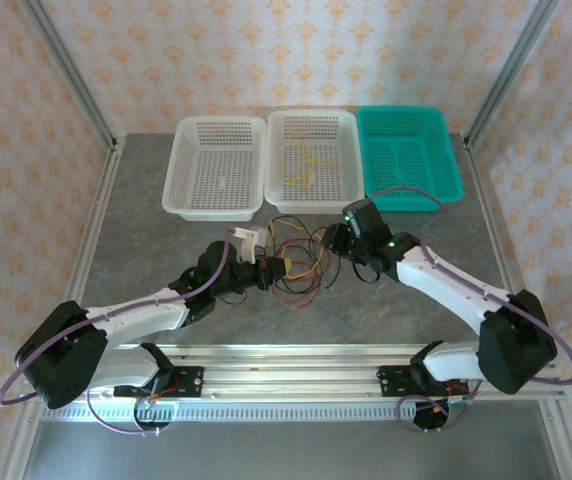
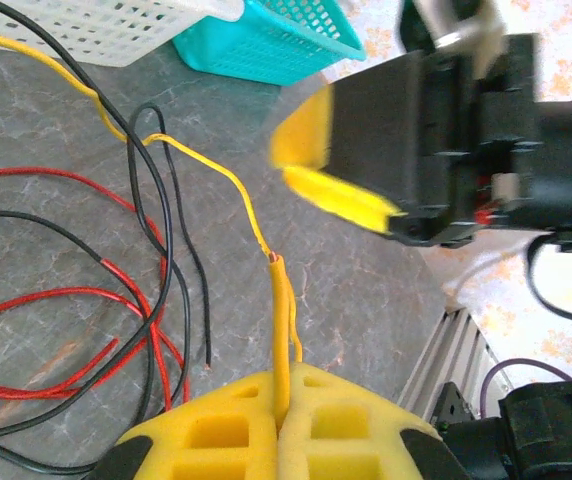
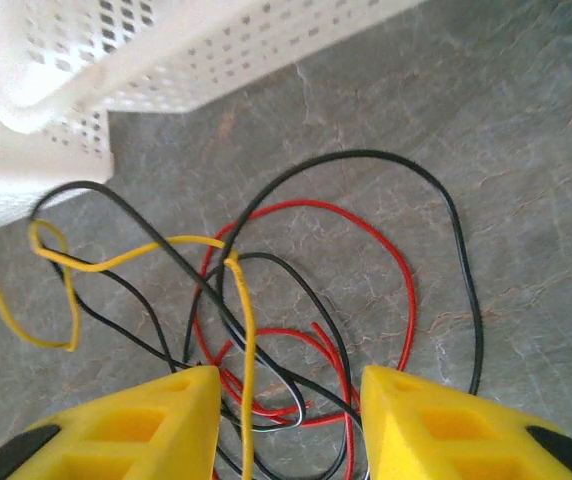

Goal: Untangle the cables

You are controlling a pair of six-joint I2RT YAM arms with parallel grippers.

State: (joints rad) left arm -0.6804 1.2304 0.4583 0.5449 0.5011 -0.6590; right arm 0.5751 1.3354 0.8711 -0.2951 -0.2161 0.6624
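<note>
The tangle [image 3: 249,320] looks cut off behind your spread right gripper [image 3: 288,385], I think. Your left gripper [image 2: 281,400] pinches the yellow cable [image 2: 280,310]. There's bare table [image 1: 136,220] to the left.

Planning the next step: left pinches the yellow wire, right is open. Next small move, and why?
Probably draw the left gripper, shut on the thin yellow cable, slowly away from the tangle: that strand seems to cross the thin black cable and thin red cable loosely, and the open right gripper holds nothing.

Floral cream wallpaper [image 1: 266,50] behind grey marbled tabletop [image 1: 146,240]
</note>
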